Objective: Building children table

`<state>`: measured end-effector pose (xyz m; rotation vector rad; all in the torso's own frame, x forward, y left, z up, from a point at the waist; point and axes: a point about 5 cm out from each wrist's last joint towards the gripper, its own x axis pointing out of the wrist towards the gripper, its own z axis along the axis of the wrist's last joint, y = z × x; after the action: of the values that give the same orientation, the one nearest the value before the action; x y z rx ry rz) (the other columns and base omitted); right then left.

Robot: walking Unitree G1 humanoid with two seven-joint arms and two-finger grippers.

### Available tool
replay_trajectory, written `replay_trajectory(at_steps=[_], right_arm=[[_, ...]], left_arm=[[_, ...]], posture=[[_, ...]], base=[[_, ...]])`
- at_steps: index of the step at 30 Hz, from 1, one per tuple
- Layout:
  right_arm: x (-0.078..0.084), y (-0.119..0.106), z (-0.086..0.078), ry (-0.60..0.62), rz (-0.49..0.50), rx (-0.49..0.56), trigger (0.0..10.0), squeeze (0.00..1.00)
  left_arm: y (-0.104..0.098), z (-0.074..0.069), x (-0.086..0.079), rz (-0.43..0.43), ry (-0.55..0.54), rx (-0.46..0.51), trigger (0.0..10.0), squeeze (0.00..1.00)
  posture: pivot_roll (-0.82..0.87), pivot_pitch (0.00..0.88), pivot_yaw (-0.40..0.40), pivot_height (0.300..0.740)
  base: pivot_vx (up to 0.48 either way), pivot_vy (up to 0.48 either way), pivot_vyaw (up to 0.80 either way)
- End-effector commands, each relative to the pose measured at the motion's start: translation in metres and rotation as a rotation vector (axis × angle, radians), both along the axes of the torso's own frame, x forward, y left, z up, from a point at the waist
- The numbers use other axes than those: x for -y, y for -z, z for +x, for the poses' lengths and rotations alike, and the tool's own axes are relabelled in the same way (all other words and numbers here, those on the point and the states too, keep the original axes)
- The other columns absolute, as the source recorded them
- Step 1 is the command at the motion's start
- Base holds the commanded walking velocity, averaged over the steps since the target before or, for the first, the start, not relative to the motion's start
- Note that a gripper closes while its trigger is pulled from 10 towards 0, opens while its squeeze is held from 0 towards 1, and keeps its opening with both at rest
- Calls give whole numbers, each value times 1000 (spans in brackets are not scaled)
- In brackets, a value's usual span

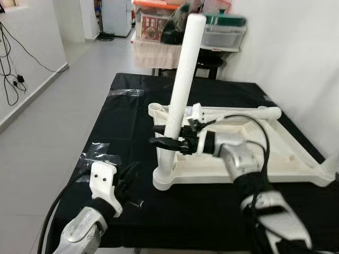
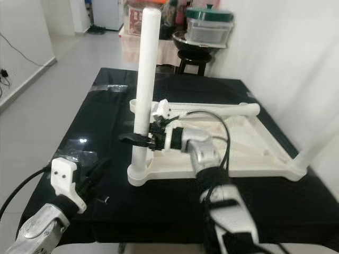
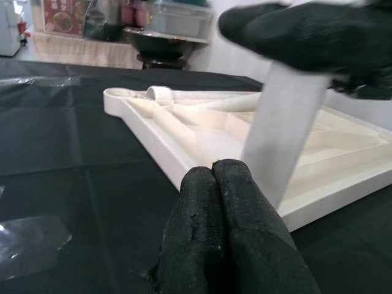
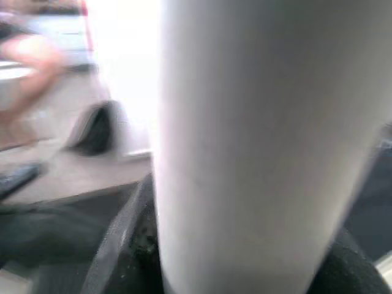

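Leg [image 1: 183, 79] is standing upright in the near-left corner socket of the upturned tabletop [image 1: 275, 153] on the black surface [image 1: 132, 106]. I am gripping it low with the right hand [image 1: 168, 135], fingers closed around it. Left hand [image 3: 226, 202] is resting pinched shut, empty, nearer and left.
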<state>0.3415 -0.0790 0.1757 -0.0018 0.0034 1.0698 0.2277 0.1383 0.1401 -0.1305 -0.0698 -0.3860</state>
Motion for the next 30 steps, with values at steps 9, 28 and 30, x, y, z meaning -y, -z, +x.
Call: replay_trajectory(at_steps=[9, 28, 30], right_arm=[[-12, 18, -12, 332, -200, 20, 0, 0], [-10, -25, 7, -435, -151, 45, 10000, 0], [-9, -26, 12, -439, -155, 27, 10000, 0]], left_arm=[[3, 7, -2, 15, 18, -12, 10000, 0], [4, 6, 4, 7, 2, -2, 10000, 0], [4, 6, 4, 5, 2, -2, 10000, 0]], posture=[[51, 0, -85, 740], [98, 0, -116, 740], [101, 0, -119, 740]], base=[[0, 0, 0], [0, 0, 0], [0, 0, 0]])
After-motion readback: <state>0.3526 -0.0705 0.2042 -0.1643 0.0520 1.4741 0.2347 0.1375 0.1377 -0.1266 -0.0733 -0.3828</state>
